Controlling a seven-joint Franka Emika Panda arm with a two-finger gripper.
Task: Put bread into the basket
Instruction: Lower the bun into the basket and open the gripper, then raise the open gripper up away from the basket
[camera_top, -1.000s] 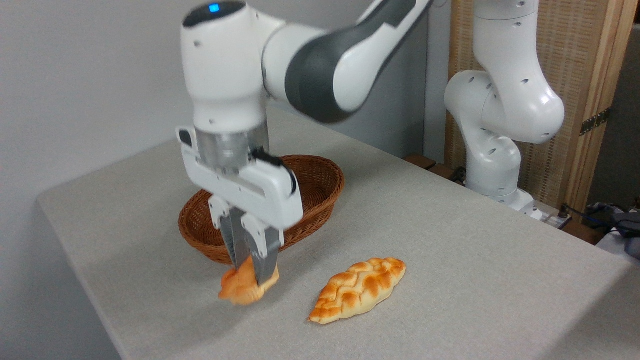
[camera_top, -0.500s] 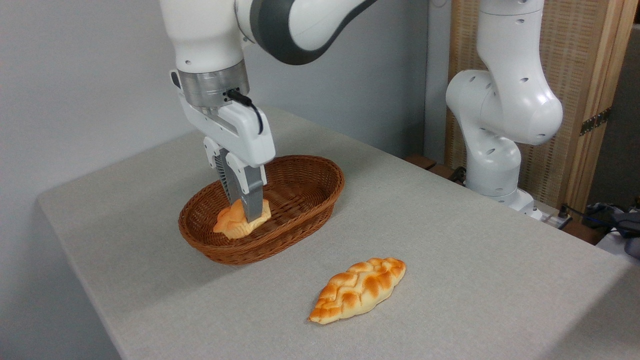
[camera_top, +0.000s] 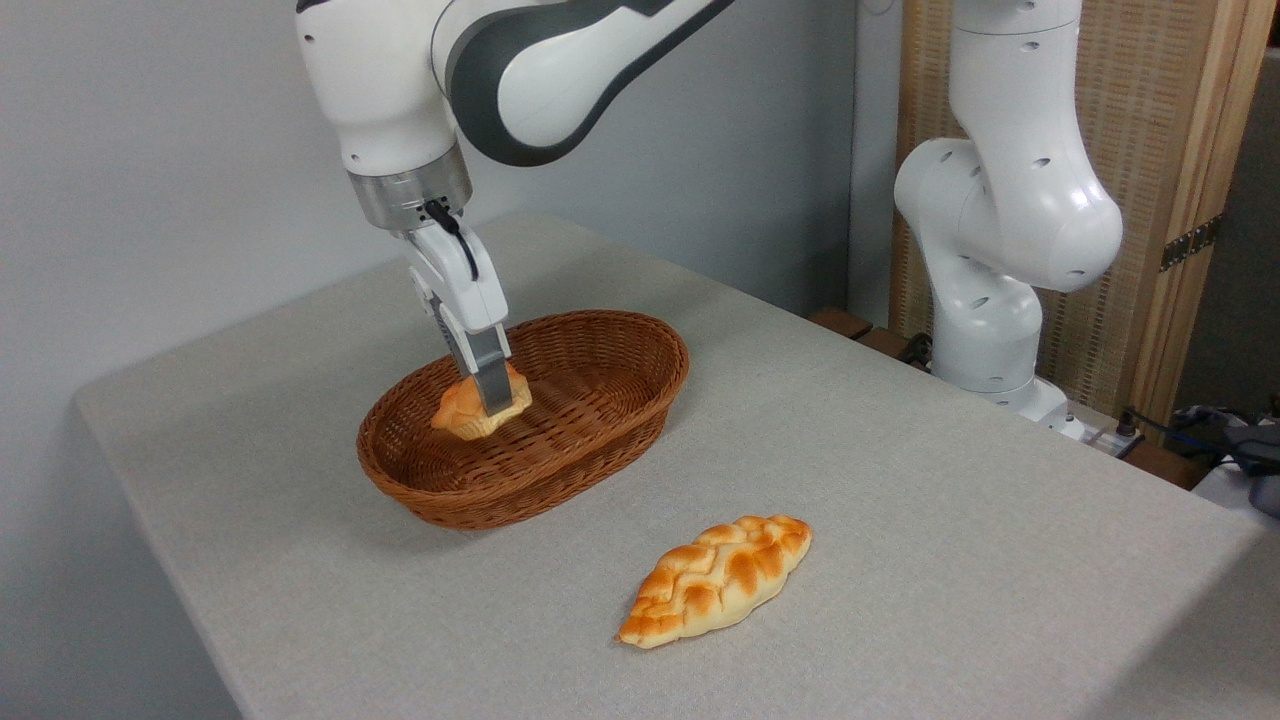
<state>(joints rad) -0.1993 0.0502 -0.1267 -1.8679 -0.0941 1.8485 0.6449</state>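
Now my tool (camera_top: 492, 400) hangs over the basket (camera_top: 600, 440) at the left, fingers pinched onto the bread (camera_top: 470, 408).
Bread sits directly under the fingertips, inside the basket's far-left part, near or touching its floor; I judge opening comes next. Braided loaf (camera_top: 715, 580) lies right, on the bench (camera_top: 950, 520).

We see even, diffuse, bright illumination with no hard glare. Soft shadows fall on the table (camera_top: 900, 520) to the left and front of the basket (camera_top: 640, 400) and beneath the braided loaf (camera_top: 716, 580). The arm shell (camera_top: 1010, 210) shows mild sheen. Focus is sharp throughout; no motion blur or edge distortion is evident.
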